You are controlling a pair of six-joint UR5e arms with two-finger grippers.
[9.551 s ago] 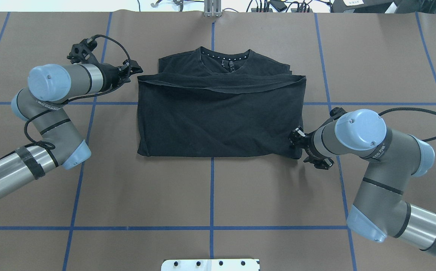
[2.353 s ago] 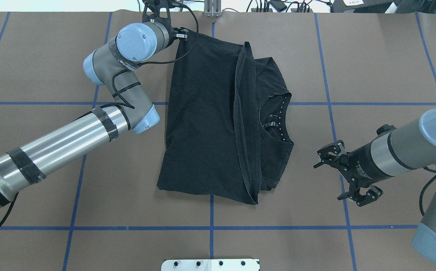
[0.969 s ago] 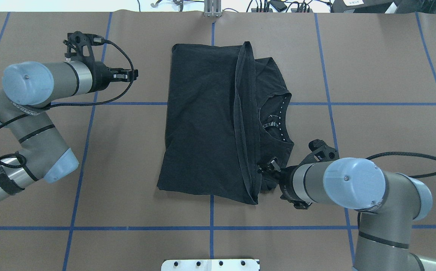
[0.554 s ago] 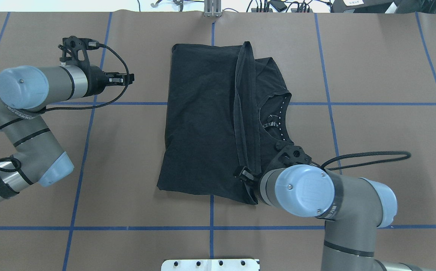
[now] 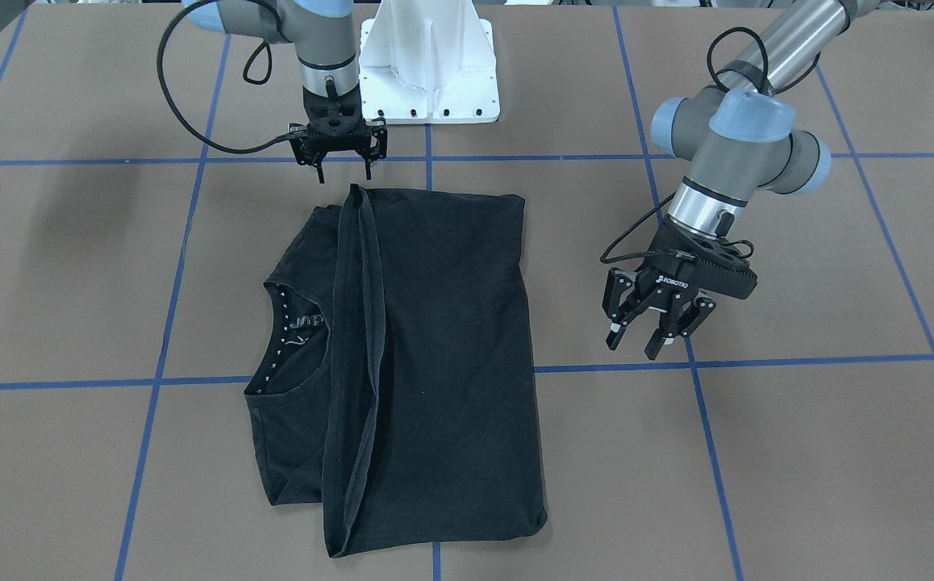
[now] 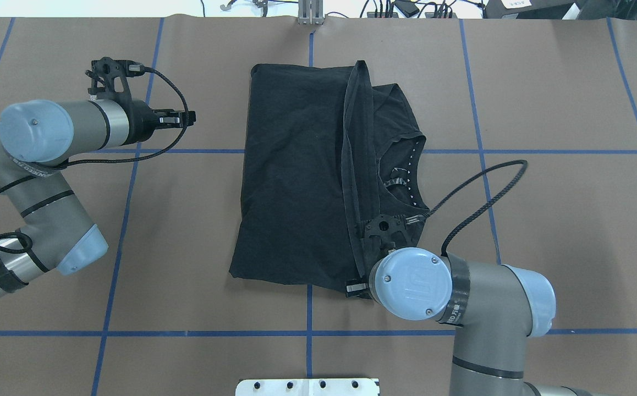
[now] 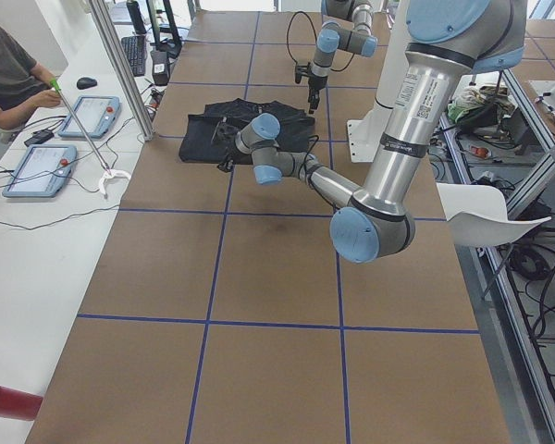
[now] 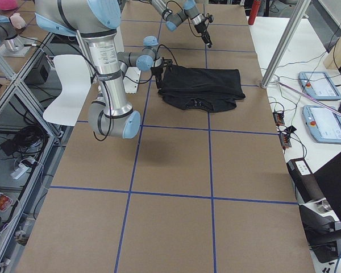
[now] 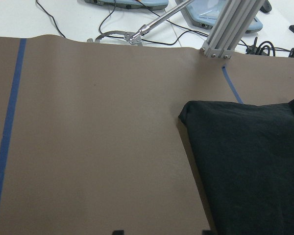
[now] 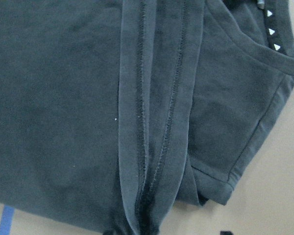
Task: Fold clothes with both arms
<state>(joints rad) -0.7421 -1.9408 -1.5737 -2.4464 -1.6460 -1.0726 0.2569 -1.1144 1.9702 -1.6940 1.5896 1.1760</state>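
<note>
The black T-shirt [image 6: 296, 181] lies folded on the table, hem band [image 6: 360, 165] running lengthwise and the collar [image 6: 406, 181] showing on its right; the chest graphic is hidden. It also shows in the front view [image 5: 435, 347]. My right gripper [image 5: 343, 171] is open and empty, pointing down just over the hem fold at the shirt's edge nearest the robot; in the overhead view its wrist [image 6: 409, 283] hides it. The right wrist view shows the hem fold [image 10: 152, 127] close below. My left gripper [image 6: 189, 116] is open and empty, left of the shirt, apart from it [image 5: 651, 339].
Brown table cover [image 6: 544, 220] with blue tape grid lines. White robot pedestal [image 5: 427, 64] stands just behind the right gripper. The right arm's black cable [image 6: 489, 187] loops over the table beside the collar. A metal post [image 9: 230, 29] and cables stand at the far edge.
My right arm has swung in from the shirt's right side and turned down over the hem fold at the near edge. The left arm has hardly moved. The shirt lies still.
</note>
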